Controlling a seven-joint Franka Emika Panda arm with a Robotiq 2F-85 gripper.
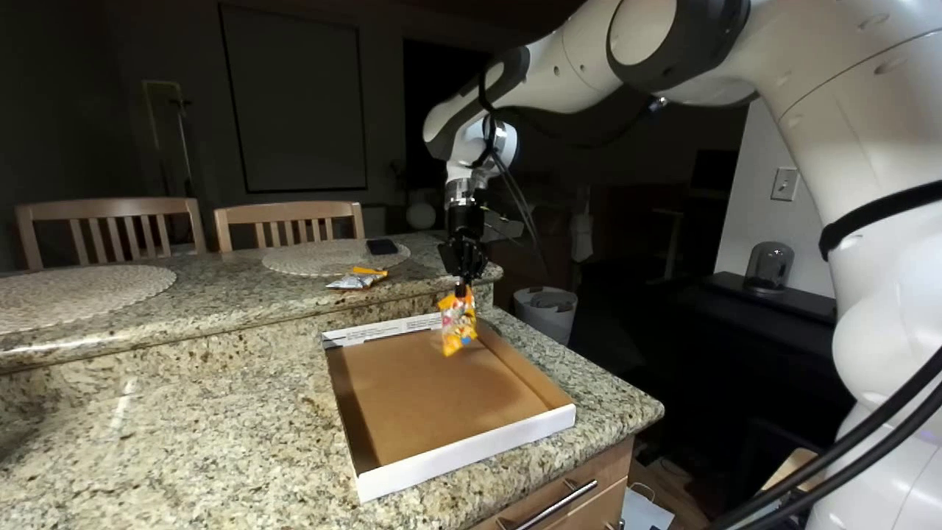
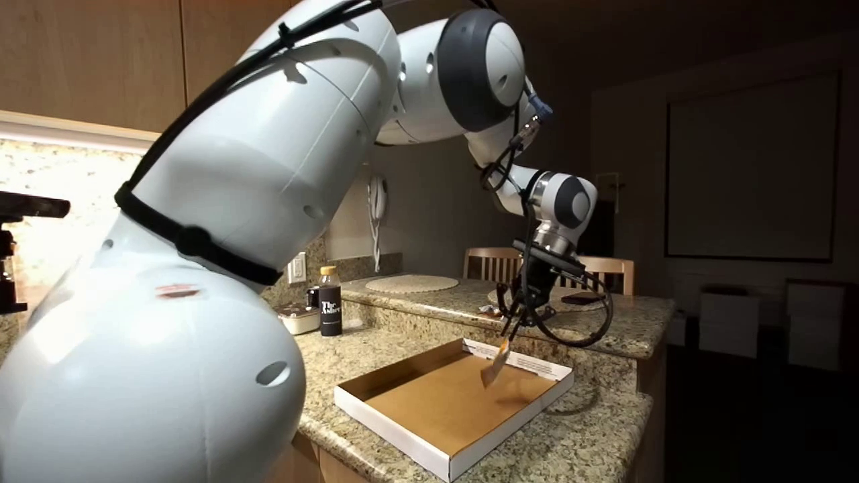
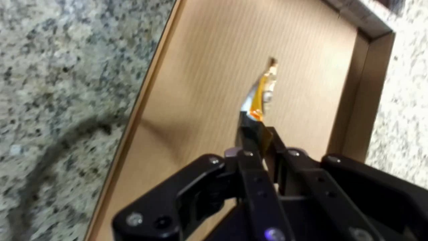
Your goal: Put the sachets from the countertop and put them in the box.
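My gripper (image 1: 462, 285) is shut on an orange sachet (image 1: 458, 324) and holds it hanging above the far part of the box (image 1: 464, 455). In an exterior view, the gripper (image 2: 511, 327) and the tilted sachet (image 2: 495, 367) show over the brown floor of the box (image 2: 396, 427). In the wrist view, the sachet (image 3: 258, 97) sticks out from between the fingertips (image 3: 260, 135), with the box floor (image 3: 200, 90) below. The visible floor is bare. Another orange and silver sachet or two (image 1: 358, 278) lie on the raised part of the granite countertop (image 1: 243, 302).
Round pale mats (image 1: 81, 294) lie on the raised ledge, with a dark flat object (image 1: 382, 246) on one. The box has low white walls and stands near the countertop's edge. A dark bottle (image 2: 330, 305) and a container (image 2: 298, 320) stand at the back. Wooden chairs (image 1: 291, 210) stand behind.
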